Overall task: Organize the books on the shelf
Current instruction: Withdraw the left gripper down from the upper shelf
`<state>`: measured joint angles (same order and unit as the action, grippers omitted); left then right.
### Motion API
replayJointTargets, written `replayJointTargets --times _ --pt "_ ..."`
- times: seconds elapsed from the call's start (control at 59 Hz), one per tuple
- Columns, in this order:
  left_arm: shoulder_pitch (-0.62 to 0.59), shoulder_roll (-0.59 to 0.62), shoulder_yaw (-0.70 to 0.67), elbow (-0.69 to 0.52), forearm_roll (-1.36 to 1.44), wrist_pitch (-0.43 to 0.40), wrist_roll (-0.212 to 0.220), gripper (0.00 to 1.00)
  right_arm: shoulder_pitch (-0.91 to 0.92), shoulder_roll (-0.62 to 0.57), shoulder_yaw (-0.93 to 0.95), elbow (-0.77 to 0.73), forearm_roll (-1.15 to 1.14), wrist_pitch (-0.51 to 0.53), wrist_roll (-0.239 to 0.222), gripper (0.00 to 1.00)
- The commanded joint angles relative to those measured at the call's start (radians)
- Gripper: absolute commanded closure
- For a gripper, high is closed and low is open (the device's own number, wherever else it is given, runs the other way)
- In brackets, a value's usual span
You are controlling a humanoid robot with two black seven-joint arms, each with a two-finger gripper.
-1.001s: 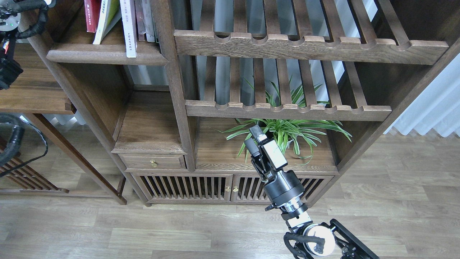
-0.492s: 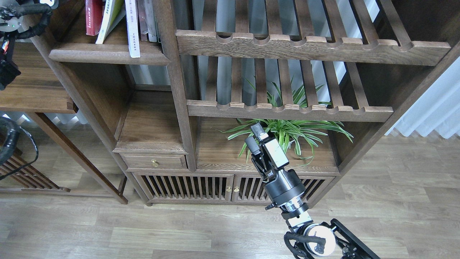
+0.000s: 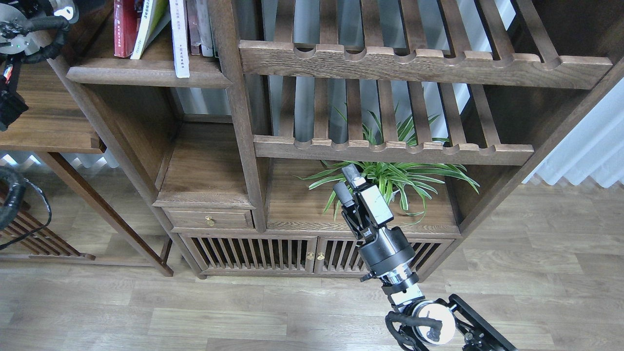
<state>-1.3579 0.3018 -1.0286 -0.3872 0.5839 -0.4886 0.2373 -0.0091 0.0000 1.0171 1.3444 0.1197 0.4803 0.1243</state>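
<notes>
1. Right gripper (image 3: 347, 183): sits low of centre in the head view, arm entering from 5 o'clock and pointing toward 11 o'clock. Its two fingers stand a narrow gap apart with nothing between them.
2. Left gripper: not visible. Only cabled parts of the left arm (image 3: 19, 29) show at the 10 o'clock corner.
3. Books: the dark red book (image 3: 125, 27), the yellow-green book (image 3: 148, 24) and the white book (image 3: 179, 39) stand at 11 o'clock on the shelf (image 3: 146, 75). The yellow-green one leans right, away from the red one; the white one stands just to its right, its lower end over the shelf's front edge.
4. Further spines (image 3: 201, 27) stand to the right of the white book, against the upright post.
5. Potted plant (image 3: 395, 175): on the lower board, directly behind the right gripper at its 1 o'clock.
6. Slatted racks (image 3: 419, 63): occupy the 12 to 3 o'clock area, above the plant.
</notes>
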Motion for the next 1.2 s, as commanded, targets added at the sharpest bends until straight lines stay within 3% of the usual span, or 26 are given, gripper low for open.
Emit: replayJointTargets --times 0.0,0.39,0.814,1.187 --pt "0.016 0.000 0.001 -0.022 -0.021 0.000 0.000 0.60 0.000 0.000 0.000 -0.001 0.000 0.000 0.000 0.01" --pt "0.046 0.019 -0.001 -0.145 -0.088 0.000 0.011 0.49 0.000 0.000 0.003 -0.001 0.001 0.003 0.000 0.01" --pt "0.305 0.266 -0.022 -0.443 -0.194 0.000 0.017 0.44 -0.003 0.000 0.009 0.001 0.001 0.000 0.000 0.01" --pt "0.439 0.306 -0.116 -0.581 -0.213 0.000 0.014 0.43 -0.005 0.000 0.005 0.004 0.001 -0.046 0.002 0.01"
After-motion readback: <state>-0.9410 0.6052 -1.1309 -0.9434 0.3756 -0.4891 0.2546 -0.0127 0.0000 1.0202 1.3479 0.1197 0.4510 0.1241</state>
